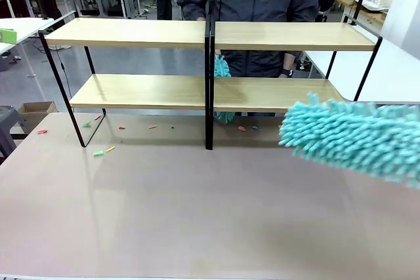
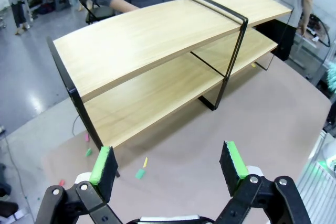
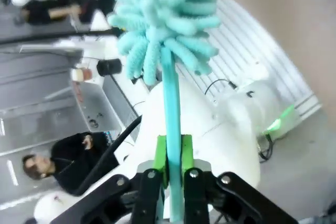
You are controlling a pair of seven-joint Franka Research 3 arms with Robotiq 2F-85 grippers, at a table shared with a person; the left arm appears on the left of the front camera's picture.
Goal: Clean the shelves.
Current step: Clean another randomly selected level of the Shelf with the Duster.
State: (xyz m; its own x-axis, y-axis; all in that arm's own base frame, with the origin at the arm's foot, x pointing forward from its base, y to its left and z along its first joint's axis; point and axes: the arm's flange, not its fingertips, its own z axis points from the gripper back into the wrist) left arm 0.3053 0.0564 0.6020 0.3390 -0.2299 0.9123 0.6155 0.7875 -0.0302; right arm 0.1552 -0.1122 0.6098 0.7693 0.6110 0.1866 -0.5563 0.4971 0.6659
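Wooden shelves [image 1: 138, 90] toward far edge of bench [image 1: 197, 214], open room in front. Right hand [image 3: 175, 153] pinched on handle of teal duster [image 1: 354, 139]; left hand [image 2: 168, 162] spread wide.

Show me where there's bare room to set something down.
Both boards of the shelves lie bare either side of the centre post. The tabletop in front is bare too. Crowded: coloured scraps along the shelves' base, and the teal duster at the right side.

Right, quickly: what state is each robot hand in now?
Left hand: open, empty.
Right hand: closed on the handle of the turquoise duster.
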